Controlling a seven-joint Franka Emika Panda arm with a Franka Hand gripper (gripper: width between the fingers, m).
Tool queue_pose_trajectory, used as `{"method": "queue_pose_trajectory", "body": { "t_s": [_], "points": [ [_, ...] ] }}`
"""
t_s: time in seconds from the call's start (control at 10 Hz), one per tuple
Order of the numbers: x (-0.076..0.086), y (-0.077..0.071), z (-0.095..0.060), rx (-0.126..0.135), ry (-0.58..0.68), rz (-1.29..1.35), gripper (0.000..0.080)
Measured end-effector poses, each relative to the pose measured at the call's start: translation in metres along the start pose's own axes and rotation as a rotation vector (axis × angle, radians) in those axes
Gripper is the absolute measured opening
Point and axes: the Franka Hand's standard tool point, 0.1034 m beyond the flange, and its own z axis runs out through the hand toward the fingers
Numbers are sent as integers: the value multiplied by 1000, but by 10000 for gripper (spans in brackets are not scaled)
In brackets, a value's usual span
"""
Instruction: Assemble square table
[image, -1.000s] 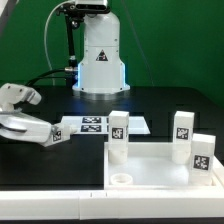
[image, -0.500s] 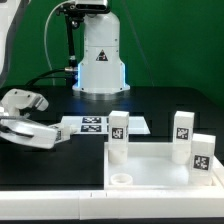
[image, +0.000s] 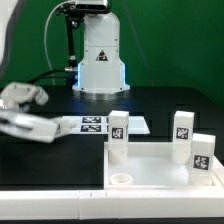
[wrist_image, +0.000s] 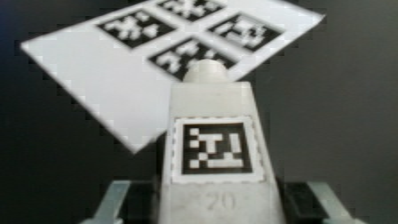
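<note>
The gripper (wrist_image: 214, 198) closes on a tagged leg (wrist_image: 214, 135), apparently gripping it. Beyond lies the marker board (wrist_image: 169, 55). At the exterior view's right, the tabletop (image: 160, 165) carries three upright legs (image: 118, 138).

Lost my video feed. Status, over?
Gripper low at exterior view's left, jaws around a loose leg. Tabletop carries three legs. Nothing in the way.
</note>
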Motion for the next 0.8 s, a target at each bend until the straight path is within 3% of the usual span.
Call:
{"method": "queue_pose_trajectory", "body": {
  "t_s": [0.2,0.4,0.6,0.7,0.8],
  "points": [
    [-24,-32,-41,-18,150,-114,285],
    [-18,-29,-44,-6,287,-128,285],
    [-15,-42,-54,-4,451,-130,285],
    [-24,-83,-69,-27,584,-189,285],
    [-41,-128,-78,-73,700,-284,285]
  ]
}}
